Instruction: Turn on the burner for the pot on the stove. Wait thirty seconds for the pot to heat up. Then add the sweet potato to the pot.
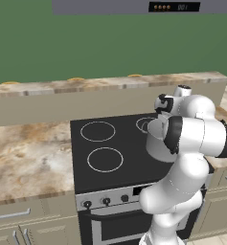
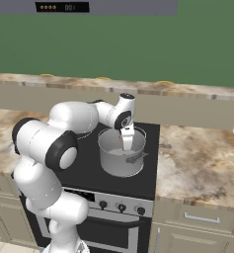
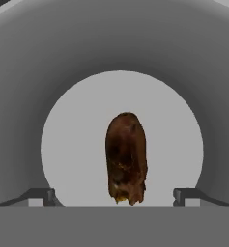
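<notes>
The grey steel pot stands on the right front of the stove, whose black glass top carries thin white rings. My gripper points down into the pot's mouth. In the hand view I look straight into the pot. The dark brown sweet potato shows against its pale floor. The gripper is open, its two fingertips stand far apart, and neither touches the sweet potato. Whether the potato rests on the floor or hangs in the air, I cannot tell.
Black knobs line the stove's steel front. Marble counters flank the stove on both sides, with a raised ledge behind. A hood with a small display hangs overhead. My own arm hides much of the stove's right side in the left base view.
</notes>
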{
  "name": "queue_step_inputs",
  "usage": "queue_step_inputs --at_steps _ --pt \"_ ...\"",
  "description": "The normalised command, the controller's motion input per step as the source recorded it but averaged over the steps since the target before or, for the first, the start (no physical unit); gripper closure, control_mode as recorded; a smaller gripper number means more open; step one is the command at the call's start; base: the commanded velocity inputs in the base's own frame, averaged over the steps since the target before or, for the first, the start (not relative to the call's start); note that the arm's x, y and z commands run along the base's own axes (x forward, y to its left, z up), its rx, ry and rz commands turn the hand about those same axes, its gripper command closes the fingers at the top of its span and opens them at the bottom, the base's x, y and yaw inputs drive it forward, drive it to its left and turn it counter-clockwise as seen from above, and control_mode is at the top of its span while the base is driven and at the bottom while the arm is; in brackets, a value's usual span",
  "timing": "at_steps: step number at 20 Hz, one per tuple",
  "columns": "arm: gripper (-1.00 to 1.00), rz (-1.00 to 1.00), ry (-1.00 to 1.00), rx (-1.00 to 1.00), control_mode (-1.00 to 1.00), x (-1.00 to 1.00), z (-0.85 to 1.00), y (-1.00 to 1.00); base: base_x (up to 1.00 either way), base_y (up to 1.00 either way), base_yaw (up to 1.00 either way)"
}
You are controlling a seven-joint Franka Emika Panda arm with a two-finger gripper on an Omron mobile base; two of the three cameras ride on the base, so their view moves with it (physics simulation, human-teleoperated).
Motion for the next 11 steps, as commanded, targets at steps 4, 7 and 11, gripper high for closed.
queue_step_inputs --at_steps 4,7,11 --pt "-1.0 0.0 0.0 0.0 -1.0 0.0 0.0 0.0 0.0 0.0 0.0" --pt "-1.0 0.0 0.0 0.0 -1.0 0.0 0.0 0.0 0.0 0.0 0.0" --pt "-1.0 0.0 0.0 0.0 -1.0 0.0 0.0 0.0 0.0 0.0 0.0"
